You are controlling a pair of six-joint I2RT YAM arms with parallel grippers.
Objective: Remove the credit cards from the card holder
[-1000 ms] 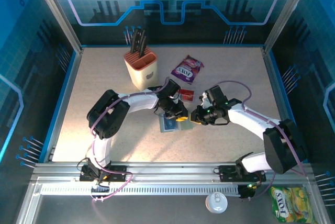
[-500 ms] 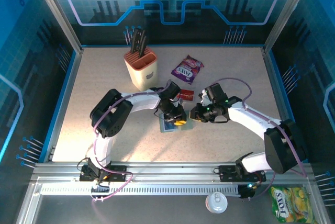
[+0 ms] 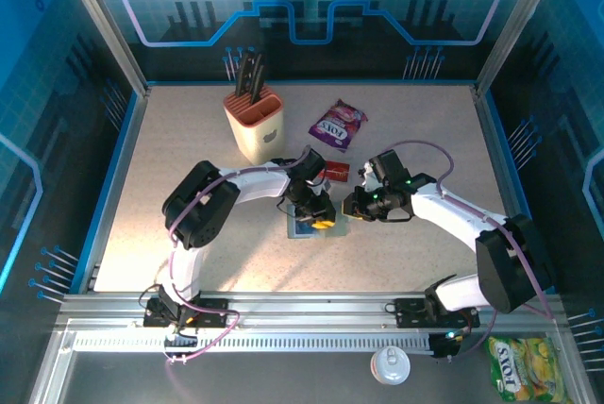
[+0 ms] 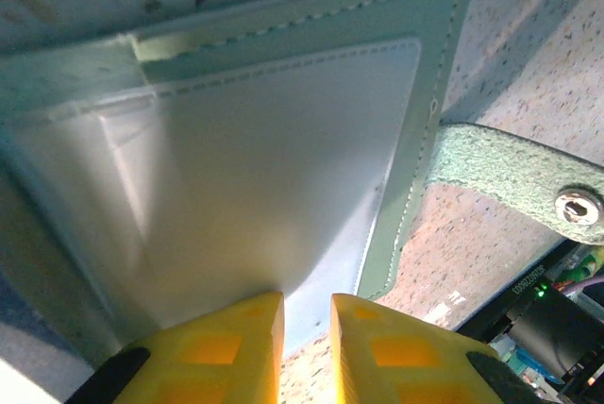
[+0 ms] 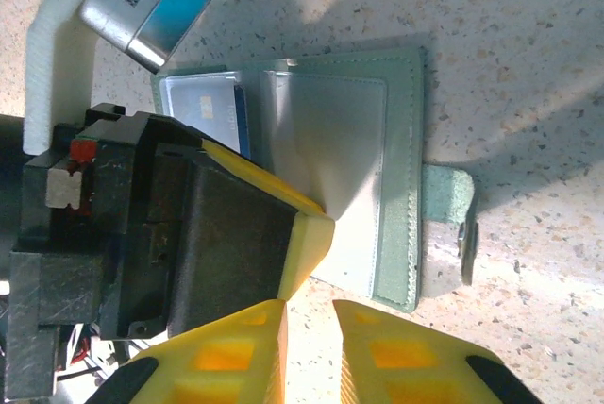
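Observation:
The card holder [image 3: 301, 228] lies open on the table, two pale grey-green panels with clear pockets [image 4: 283, 140]. A blue card [image 5: 212, 111] sits in its left pocket. A strap with a snap [image 5: 453, 225] sticks out from the right panel [image 5: 349, 159]. My left gripper [image 3: 319, 219] is part open, and its yellow fingertips [image 4: 307, 314] rest on the right panel's near edge with nothing between them. My right gripper [image 3: 351, 206] is also part open and hovers just beside the holder [image 5: 310, 328], apart from it. A red card [image 3: 335, 173] lies on the table behind the holder.
A beige and orange knife block [image 3: 255, 123] stands at the back left. A purple snack packet [image 3: 337, 125] lies behind the red card. A yellow-green packet [image 3: 514, 366] and a white lid [image 3: 389, 363] sit off the table at the front right.
My left gripper has slid slightly towards me and settled onto the holder. The right gripper has edged a little away from me. The right one has barely moved in the last half second.

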